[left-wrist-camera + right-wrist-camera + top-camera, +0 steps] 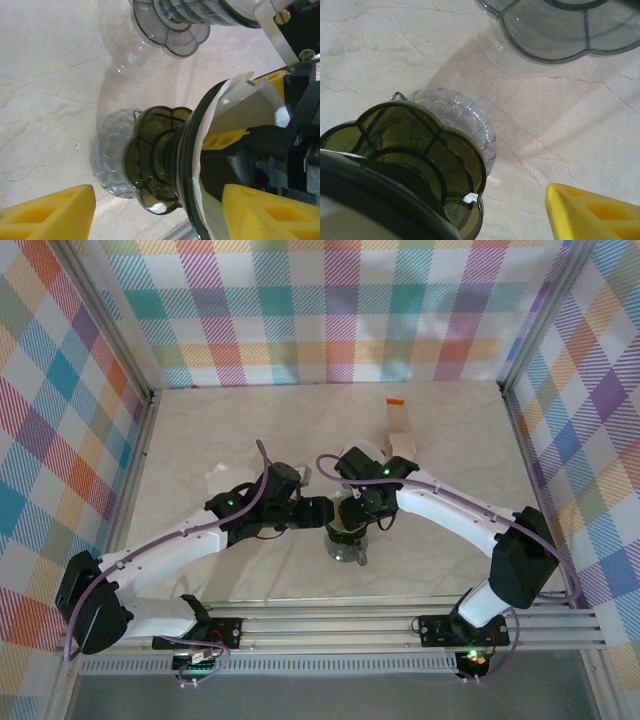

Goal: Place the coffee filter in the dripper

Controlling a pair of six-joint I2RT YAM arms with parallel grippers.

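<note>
The left gripper (160, 217) stands open: in its wrist view its two yellow fingers (50, 215) sit wide apart at the bottom corners, and the near one is clear of anything. Between and beyond them is the dark olive dripper (155, 165), seated on a ribbed clear glass server (110, 155). The white coffee filter (245, 107) lies inside the dripper's rim, its edge standing up past it. This view also catches the right gripper (248, 110), with its yellow fingertips parted at the filter's mouth and paper between them; whether they press on the paper cannot be told. The right wrist view shows one yellow finger (590, 215) low on the right, apart from the dripper, and the scalloped base over the server from close up. Both wrist views show a second, grey dripper (175, 25) on clear glass just behind. From above, the two arms meet over the dripper mid-table (200, 440), hiding the filter, and a pale strip with an orange end (400, 425) lies farther back.
</note>
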